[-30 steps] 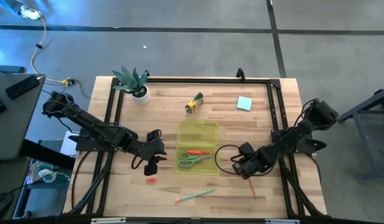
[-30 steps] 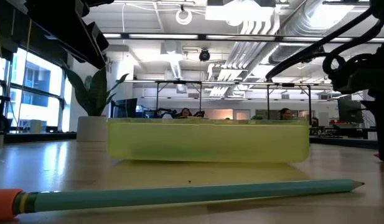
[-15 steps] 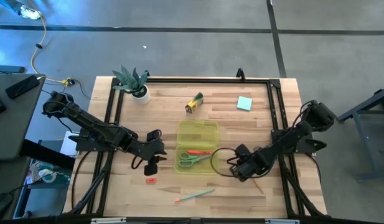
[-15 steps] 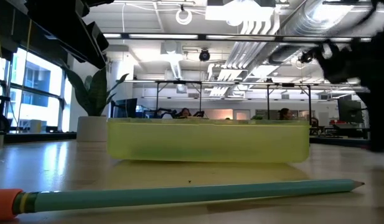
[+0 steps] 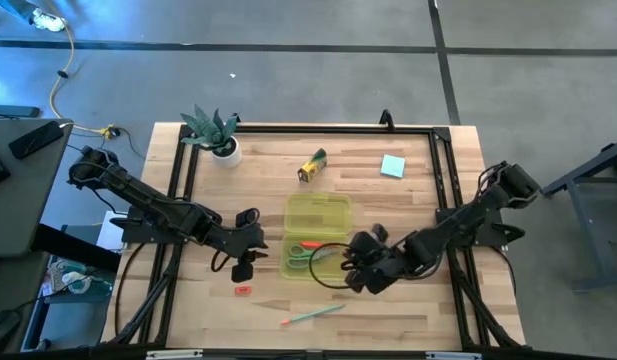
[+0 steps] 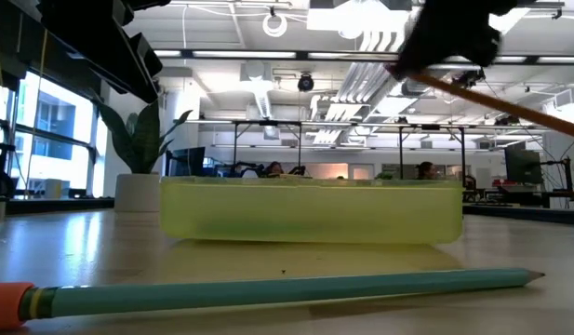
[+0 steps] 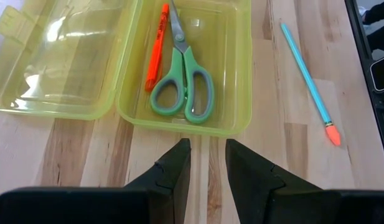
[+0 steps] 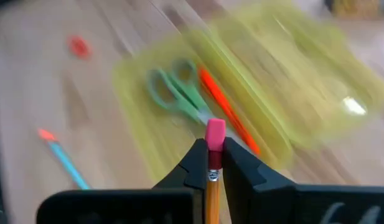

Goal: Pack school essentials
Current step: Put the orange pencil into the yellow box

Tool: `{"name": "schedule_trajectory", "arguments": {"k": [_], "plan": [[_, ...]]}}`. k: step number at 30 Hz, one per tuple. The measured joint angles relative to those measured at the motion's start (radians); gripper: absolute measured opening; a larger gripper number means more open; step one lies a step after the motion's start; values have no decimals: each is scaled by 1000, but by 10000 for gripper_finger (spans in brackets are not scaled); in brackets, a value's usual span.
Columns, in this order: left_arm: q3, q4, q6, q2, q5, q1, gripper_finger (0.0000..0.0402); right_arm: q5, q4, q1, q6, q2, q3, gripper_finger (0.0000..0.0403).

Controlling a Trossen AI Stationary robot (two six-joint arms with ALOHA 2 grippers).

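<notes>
Dark right gripper (image 5: 356,272) pinches a pencil (image 8: 213,163) beside the case (image 5: 317,237); left gripper (image 7: 207,163) hovers narrowly parted.

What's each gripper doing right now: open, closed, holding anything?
Left gripper: open, empty, beside the case.
Right gripper: shut on a pencil, by the case.

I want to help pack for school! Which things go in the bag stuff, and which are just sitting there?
For packing: scissors, orange pen, teal pencil, red eraser, crayon box, teal notepad, and the pencil held by the right gripper.

Just sitting: plant. The yellow case holds things.
</notes>
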Motion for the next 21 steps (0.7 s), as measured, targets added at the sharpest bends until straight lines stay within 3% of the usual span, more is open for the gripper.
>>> {"name": "schedule_trajectory", "arguments": {"k": [7, 11, 16, 21], "plan": [[0, 0, 0, 0, 0, 0, 90, -35, 328, -97, -348, -2, 37, 16], [0, -1, 0, 0, 0, 0, 90, -61, 436, -156, -461, -2, 37, 16], [0, -1, 0, 0, 0, 0, 90, -96, 500, -231, -489, -2, 10, 16], [0, -2, 0, 0, 0, 0, 90, -196, 541, -297, -433, 48, -23, 16]]}}
